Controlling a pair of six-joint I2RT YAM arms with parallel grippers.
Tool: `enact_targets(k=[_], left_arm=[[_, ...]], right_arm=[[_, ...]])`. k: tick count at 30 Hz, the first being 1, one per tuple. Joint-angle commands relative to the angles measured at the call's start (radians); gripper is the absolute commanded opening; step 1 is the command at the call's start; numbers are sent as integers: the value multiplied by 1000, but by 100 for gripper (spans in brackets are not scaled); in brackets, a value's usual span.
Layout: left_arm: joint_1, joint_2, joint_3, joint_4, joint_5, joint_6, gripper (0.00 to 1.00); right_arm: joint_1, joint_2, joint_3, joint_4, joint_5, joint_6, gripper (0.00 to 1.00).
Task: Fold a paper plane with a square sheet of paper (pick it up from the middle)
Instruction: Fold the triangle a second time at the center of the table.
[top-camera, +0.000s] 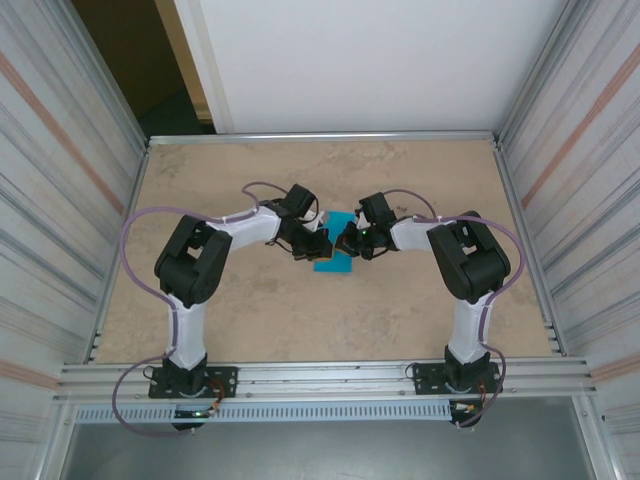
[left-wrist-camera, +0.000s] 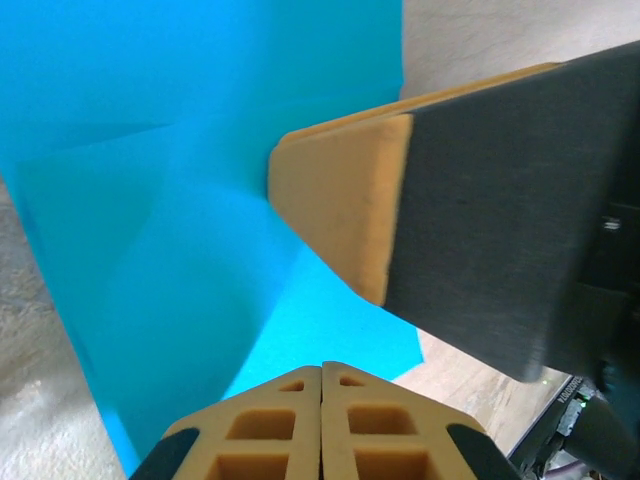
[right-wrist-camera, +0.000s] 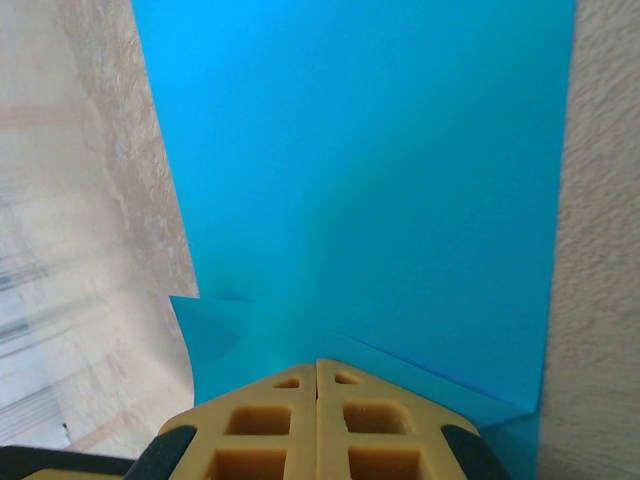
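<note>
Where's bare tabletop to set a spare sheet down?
Free: the table along the back wall, and the near patch between left arm base and right arm base. Crowded: the centre, where left gripper and right gripper meet over the paper.

The left arm (top-camera: 188, 268) and right arm (top-camera: 468, 262) share black joints, white links and lilac cables (top-camera: 124, 240) looping from black bases (top-camera: 185, 382). Their fingers (right-wrist-camera: 260, 430) are ochre with square recesses.

Sheet (right-wrist-camera: 350, 150) top cut off; shape prob. unreadable.
</note>
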Motion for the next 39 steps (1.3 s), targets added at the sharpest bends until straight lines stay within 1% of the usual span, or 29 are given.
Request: enact_targets(k=[1, 13, 19, 30, 39], left_arm=[[-5, 28, 28, -13, 16, -1, 7], [-14, 70, 85, -61, -33, 45, 7], [-14, 85, 109, -63, -47, 41, 7], [-14, 85, 75, -89, -97, 67, 4], [-6, 73, 31, -99, -95, 90, 3]], right_arm=[[15, 86, -39, -173, 107, 3, 0], [14, 90, -42, -181, 110, 4, 0], [16, 93, -43, -181, 110, 6, 0], [14, 97, -47, -188, 115, 4, 0], [12, 107, -47, -207, 122, -2, 0]])
